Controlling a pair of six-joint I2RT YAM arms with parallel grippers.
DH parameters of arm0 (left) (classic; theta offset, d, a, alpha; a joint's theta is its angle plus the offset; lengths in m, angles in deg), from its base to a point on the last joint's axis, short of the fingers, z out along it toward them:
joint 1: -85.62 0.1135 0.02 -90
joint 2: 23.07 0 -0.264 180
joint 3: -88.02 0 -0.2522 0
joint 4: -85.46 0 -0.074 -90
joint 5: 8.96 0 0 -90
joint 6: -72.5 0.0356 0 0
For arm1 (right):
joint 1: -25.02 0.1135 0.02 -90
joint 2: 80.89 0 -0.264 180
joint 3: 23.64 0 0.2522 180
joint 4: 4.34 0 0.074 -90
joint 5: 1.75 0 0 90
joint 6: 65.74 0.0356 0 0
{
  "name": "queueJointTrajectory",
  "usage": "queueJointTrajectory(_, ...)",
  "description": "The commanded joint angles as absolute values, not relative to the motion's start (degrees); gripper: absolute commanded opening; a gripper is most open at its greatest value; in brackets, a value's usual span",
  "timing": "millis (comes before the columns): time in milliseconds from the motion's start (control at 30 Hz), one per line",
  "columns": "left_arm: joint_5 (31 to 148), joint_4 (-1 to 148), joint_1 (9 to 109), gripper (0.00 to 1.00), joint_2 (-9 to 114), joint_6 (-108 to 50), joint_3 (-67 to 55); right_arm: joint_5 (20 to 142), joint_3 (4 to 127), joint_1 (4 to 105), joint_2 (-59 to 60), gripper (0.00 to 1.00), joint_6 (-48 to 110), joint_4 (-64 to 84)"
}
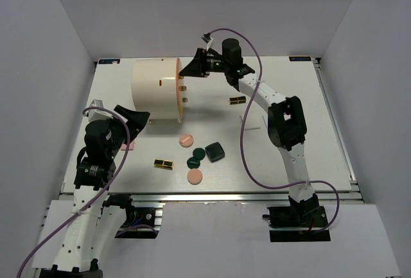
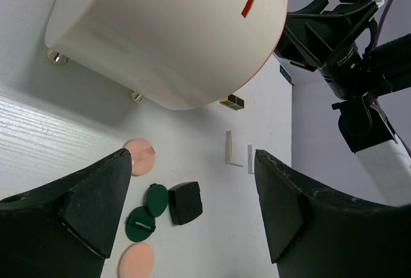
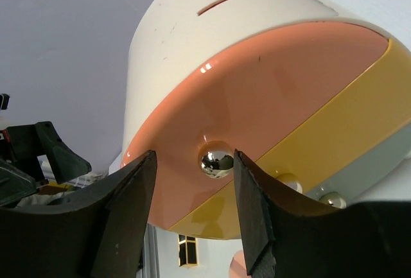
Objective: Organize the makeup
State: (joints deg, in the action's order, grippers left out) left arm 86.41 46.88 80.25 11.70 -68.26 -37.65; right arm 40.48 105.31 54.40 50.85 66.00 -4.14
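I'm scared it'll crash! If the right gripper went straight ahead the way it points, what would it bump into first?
Probably the shiny gold knob on the cream cylinder's orange front. It sits straight ahead of the right gripper, between its open fingers, though how near is hard to tell.

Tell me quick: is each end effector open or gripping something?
Left end effector: open, holding nothing.
Right end effector: open, straddling a gold knob, not gripping it.

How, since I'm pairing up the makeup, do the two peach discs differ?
The strapped peach disc has a band across its face; the plain peach disc has none. The strapped peach disc lies nearer the cream cylinder; the plain peach disc lies nearer the table's front edge. Both are round, peach and lie flat.
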Motion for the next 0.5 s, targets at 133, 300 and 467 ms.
queueJointTrajectory(133,86.9,47.4,80.3,0.87,11.4,-68.5,-37.9,39.7,106.5,55.1,51.7,0.54,66.5,-6.9)
queueJointTrajectory(300,87.1,47.5,80.3,0.87,11.3,-68.8,-38.2,39.4,106.0,55.3,51.9,0.51,66.6,-6.9)
queueJointTrajectory(467,87.5,48.1,80.3,0.87,11.5,-69.0,-38.5,39.3,105.0,55.3,51.8,0.52,66.8,-7.0)
